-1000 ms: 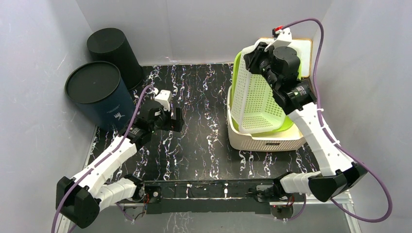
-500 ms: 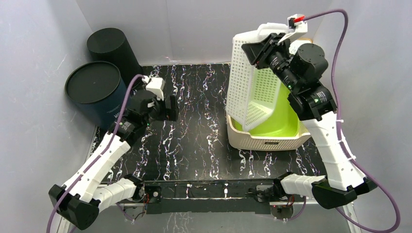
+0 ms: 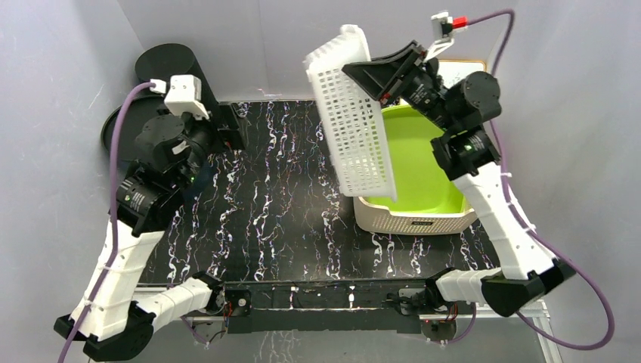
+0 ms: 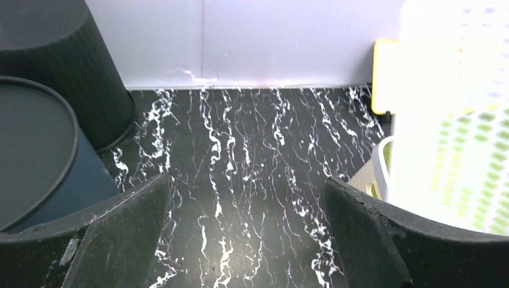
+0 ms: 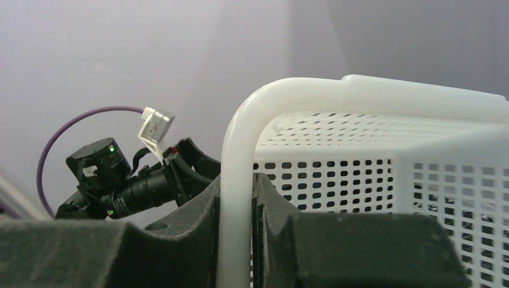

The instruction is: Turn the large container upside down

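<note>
Top external view: the right tool is clenched on the rim of the white perforated plastic basket, which hangs tilted above the lime-green tub. Flipping it well probably needs a steady pinch and room over the black marbled counter. The left tool is released.

- Overhead view is evenly lit and sharp, with just soft shadows on the black marbled tabletop.
- Left wrist view: the white perforated plastic basket is blown out on the right, and the near black fingers look soft.
- Right wrist view is dimmer. The dark fingers up front are blurry, but the basket mesh is crisp.
</note>
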